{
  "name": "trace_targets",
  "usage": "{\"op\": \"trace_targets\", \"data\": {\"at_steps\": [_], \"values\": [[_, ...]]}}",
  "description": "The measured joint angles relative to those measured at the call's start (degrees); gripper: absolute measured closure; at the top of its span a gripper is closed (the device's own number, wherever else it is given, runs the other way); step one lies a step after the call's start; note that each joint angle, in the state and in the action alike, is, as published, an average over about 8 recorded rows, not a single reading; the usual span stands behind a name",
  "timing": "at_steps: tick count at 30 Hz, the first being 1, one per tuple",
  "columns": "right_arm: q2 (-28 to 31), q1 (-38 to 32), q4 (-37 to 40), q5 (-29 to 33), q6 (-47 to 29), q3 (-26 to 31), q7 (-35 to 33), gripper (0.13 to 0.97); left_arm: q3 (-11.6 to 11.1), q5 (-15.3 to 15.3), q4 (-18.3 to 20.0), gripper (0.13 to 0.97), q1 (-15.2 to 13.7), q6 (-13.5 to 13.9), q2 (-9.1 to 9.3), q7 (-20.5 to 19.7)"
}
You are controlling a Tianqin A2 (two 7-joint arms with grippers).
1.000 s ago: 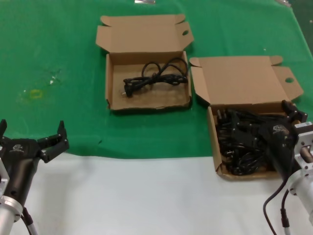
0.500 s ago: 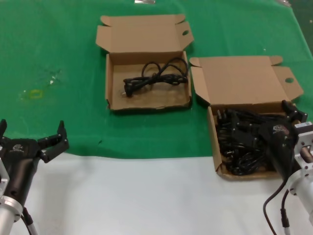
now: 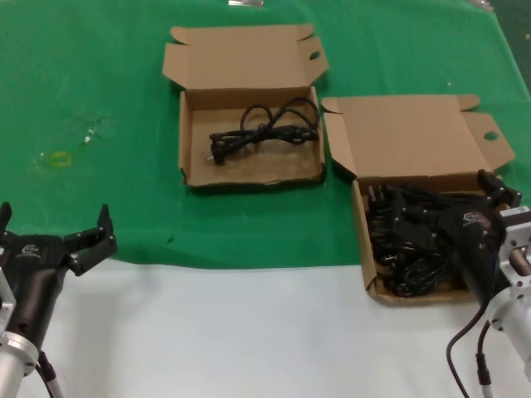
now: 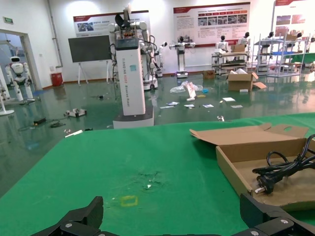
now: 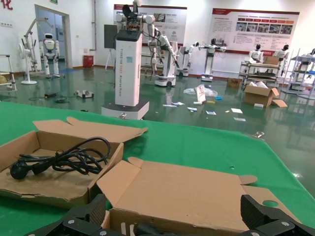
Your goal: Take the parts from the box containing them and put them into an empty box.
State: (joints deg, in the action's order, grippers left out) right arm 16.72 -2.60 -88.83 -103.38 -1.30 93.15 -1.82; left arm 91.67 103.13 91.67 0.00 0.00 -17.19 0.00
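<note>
The box holding the parts (image 3: 362,240) sits at the right, lid (image 3: 411,137) open, filled with a pile of black power cords (image 3: 406,240). My right gripper (image 3: 444,203) is open and low over that pile, fingers spread wide; in the right wrist view (image 5: 172,216) the lid (image 5: 187,191) stands just ahead. The other box (image 3: 184,141) lies at the back centre, lid open, with one coiled cord (image 3: 264,128) inside; that cord also shows in the right wrist view (image 5: 64,160) and the left wrist view (image 4: 280,169). My left gripper (image 3: 54,224) is open and empty at the front left.
Green cloth (image 3: 99,99) covers the far part of the table and a white surface (image 3: 249,332) the near part. A small yellow mark (image 3: 60,159) lies on the cloth at the left. The two boxes stand close together, almost touching at their corners.
</note>
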Motion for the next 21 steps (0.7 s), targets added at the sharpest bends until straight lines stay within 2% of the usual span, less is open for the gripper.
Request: {"op": "trace_targets", "data": {"at_steps": [21], "values": [[0.0,0.0,0.0,0.0,0.0,0.0,0.0,0.129,0.0,0.0,0.0,0.132,0.0,0.0,0.00,0.0]]}}
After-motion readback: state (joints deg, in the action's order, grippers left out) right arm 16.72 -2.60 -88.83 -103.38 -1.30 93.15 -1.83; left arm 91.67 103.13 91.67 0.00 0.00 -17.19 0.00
